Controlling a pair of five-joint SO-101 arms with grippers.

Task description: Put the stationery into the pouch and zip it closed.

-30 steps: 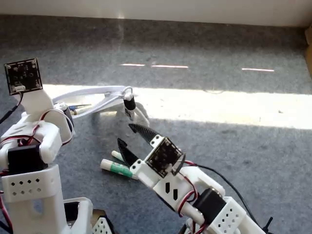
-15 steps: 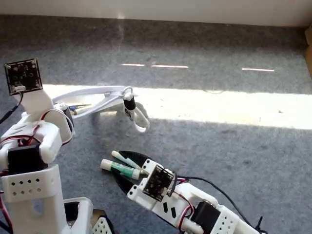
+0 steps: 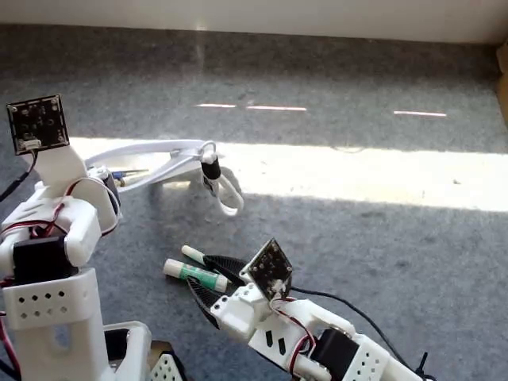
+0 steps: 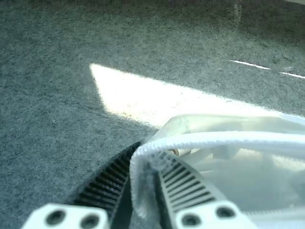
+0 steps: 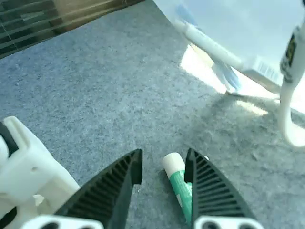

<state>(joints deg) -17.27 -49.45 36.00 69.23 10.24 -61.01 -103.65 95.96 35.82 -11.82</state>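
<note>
Green-banded marker (image 3: 190, 273) lower left, right gripper (image 5: 164, 156) spread astride it for pickup; left gripper (image 4: 148, 160) pinches pouch (image 4: 228, 138) rim to hold mouth open

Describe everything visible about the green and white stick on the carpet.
The stick is a short cylinder, seemingly plastic, with a green body and a white cap. It lies flat on the grey carpet, near a thinner white pen. The open right end effector straddles it; contact cannot be judged.
</note>
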